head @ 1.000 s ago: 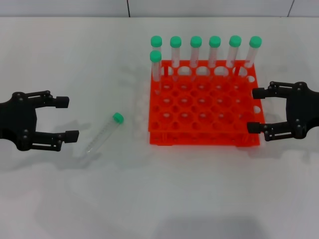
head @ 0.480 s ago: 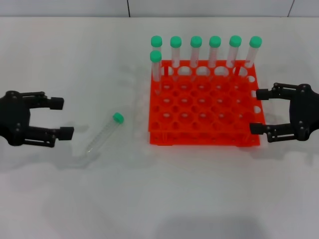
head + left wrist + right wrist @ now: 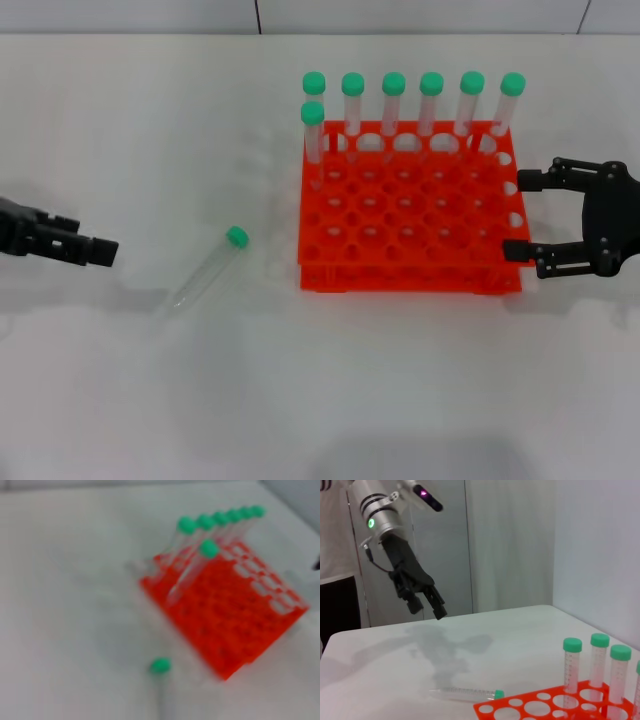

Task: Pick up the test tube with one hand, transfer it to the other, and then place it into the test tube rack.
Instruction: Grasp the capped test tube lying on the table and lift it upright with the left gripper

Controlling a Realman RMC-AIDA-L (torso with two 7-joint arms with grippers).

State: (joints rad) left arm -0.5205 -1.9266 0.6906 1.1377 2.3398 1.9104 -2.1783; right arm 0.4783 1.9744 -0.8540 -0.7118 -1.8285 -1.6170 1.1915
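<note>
The test tube (image 3: 205,268) lies on the white table, left of the rack, its green cap pointing toward the rack. It also shows in the left wrist view (image 3: 160,667) and the right wrist view (image 3: 465,694). The orange-red test tube rack (image 3: 408,215) stands right of centre. My left gripper (image 3: 98,250) is at the far left, apart from the tube, turned edge-on. In the right wrist view the left gripper (image 3: 427,608) hangs above the table with its fingers apart, empty. My right gripper (image 3: 515,216) is open and empty at the rack's right side.
Several capped tubes (image 3: 430,105) stand upright in the rack's far row, with one more (image 3: 313,130) in the second row at the left. The rack also shows in the left wrist view (image 3: 225,610) and the right wrist view (image 3: 530,710).
My left gripper has drawn back to the left and rolled, so its fingers now line up edge-on. My right gripper has shifted slightly right. The tube has not moved.
</note>
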